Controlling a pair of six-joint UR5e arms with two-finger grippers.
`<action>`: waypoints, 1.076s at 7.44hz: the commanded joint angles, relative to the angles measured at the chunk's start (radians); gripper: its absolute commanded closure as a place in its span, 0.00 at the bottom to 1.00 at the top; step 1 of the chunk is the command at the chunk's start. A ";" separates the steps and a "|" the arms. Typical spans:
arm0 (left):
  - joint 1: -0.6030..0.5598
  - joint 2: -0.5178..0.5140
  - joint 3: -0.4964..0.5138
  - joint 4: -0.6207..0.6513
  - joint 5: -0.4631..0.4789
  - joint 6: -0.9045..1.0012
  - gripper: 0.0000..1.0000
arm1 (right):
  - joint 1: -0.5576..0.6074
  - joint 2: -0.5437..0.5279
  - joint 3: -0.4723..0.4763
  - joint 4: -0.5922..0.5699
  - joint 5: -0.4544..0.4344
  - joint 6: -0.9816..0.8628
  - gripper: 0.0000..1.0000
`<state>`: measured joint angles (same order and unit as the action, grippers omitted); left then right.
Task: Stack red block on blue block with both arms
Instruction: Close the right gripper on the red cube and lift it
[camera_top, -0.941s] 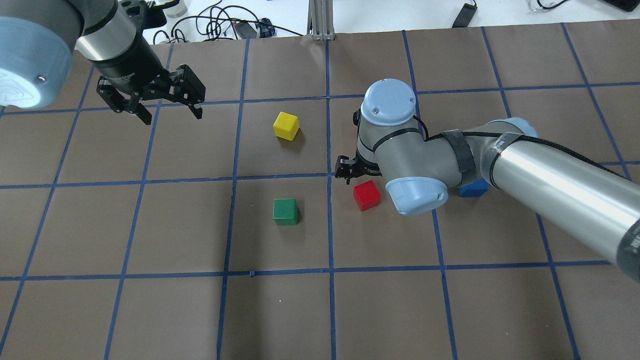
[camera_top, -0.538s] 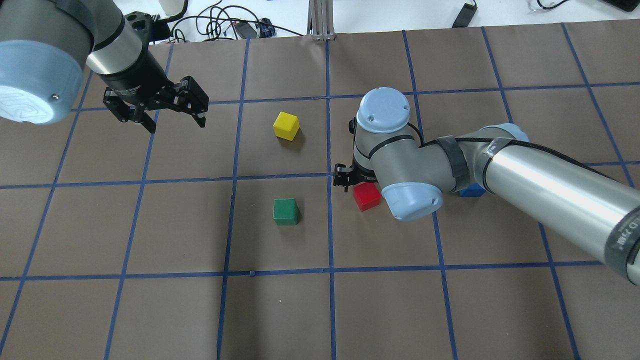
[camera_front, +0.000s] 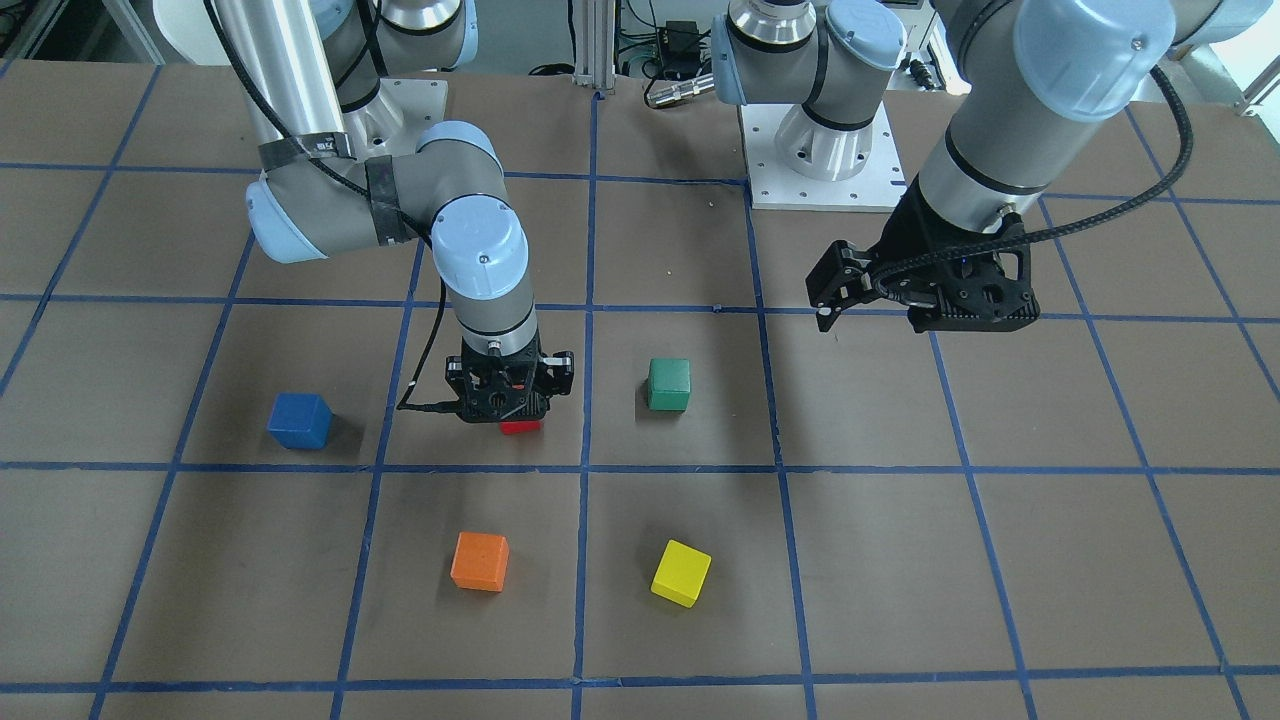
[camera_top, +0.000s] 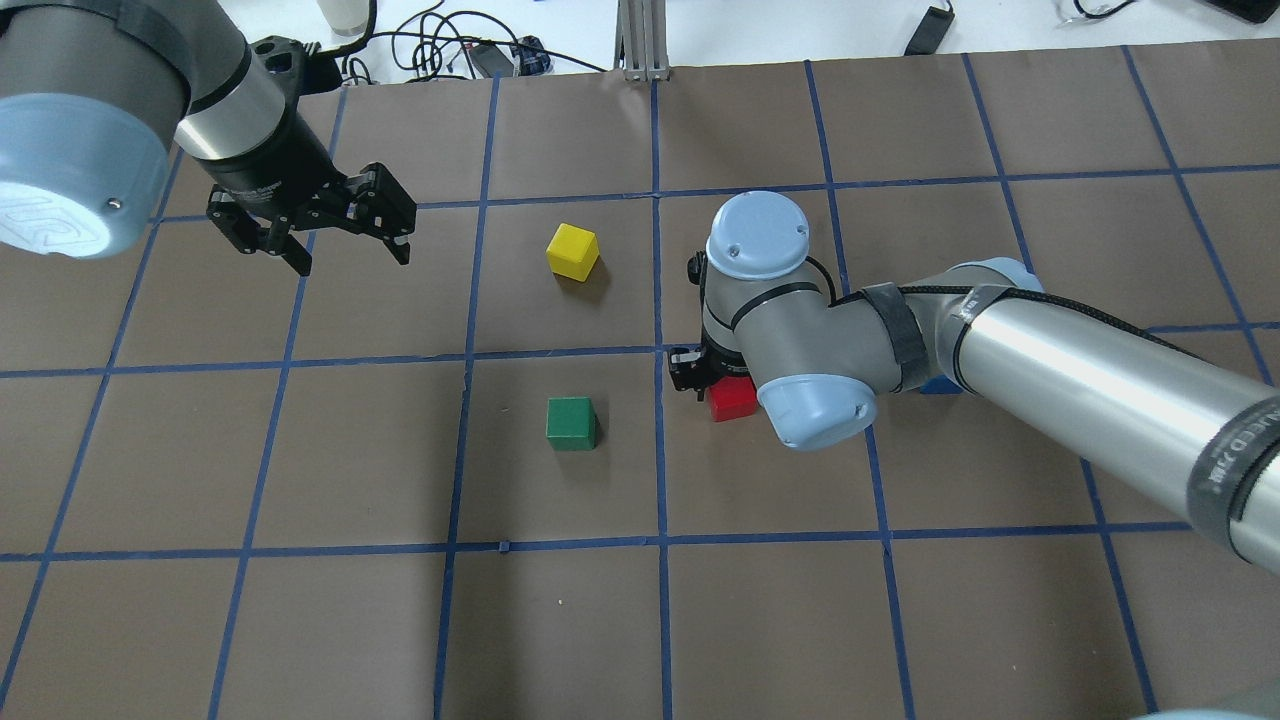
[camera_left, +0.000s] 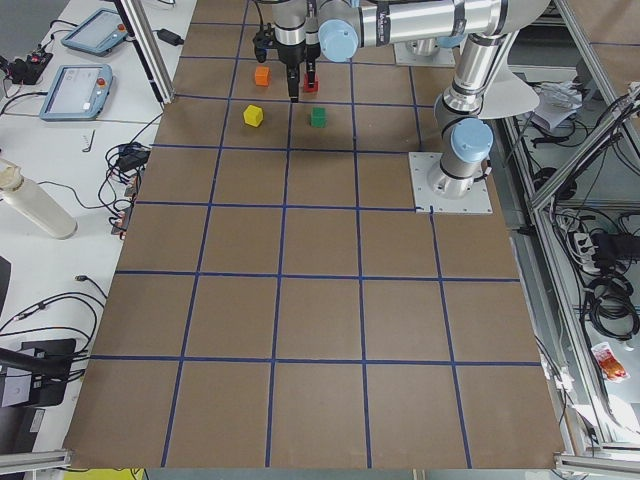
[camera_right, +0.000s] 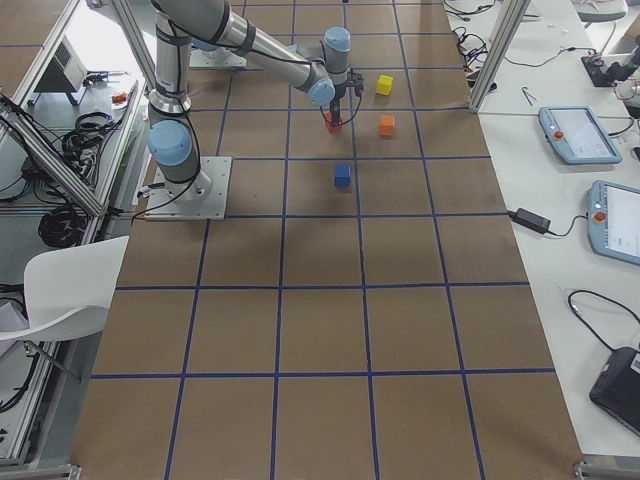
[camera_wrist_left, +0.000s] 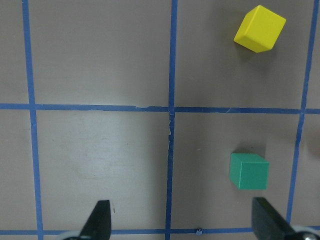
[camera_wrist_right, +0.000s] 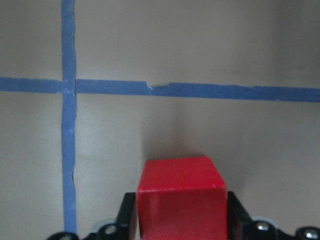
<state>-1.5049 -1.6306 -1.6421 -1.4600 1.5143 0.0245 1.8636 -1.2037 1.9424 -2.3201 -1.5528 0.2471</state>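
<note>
— Fingers first: how did they stand?
— The right fingers (camera_wrist_right: 129, 215) were closing around the small bright-red matte cube (camera_wrist_right: 181, 200), which sat on the brown gridded counter (camera_front: 900, 560), well apart from the small blue matte cube (camera_front: 299, 420).
— And the left?
— The left fingers (camera_wrist_left: 100, 217) hung spread above the counter.

Room around blue block (camera_front: 299, 420) (all sides)

This is a robotics lab. A long table (camera_left: 320, 300), covered in brown paper and taped into squares with blue lines, carries two silver-grey jointed robot arms (camera_front: 1000, 140) bolted to square metal base plates (camera_left: 425, 200). Beside the table, white benches hold grey teach pendants (camera_right: 572, 135). Coils of black cable (camera_left: 605, 295) lie alongside it, and aluminium frame posts (camera_right: 498, 50) rise at its edge.
</note>
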 joint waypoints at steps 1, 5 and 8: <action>0.000 0.000 -0.002 0.001 -0.002 0.000 0.00 | -0.001 -0.005 -0.002 -0.004 -0.013 -0.011 1.00; -0.003 -0.005 -0.007 0.000 0.000 0.000 0.00 | -0.148 -0.161 -0.031 0.119 -0.044 -0.090 1.00; -0.008 -0.018 -0.025 0.007 0.000 -0.001 0.00 | -0.366 -0.249 -0.028 0.265 -0.033 -0.385 1.00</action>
<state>-1.5116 -1.6375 -1.6638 -1.4580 1.5140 0.0232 1.5852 -1.4255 1.9116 -2.0953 -1.5815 0.0127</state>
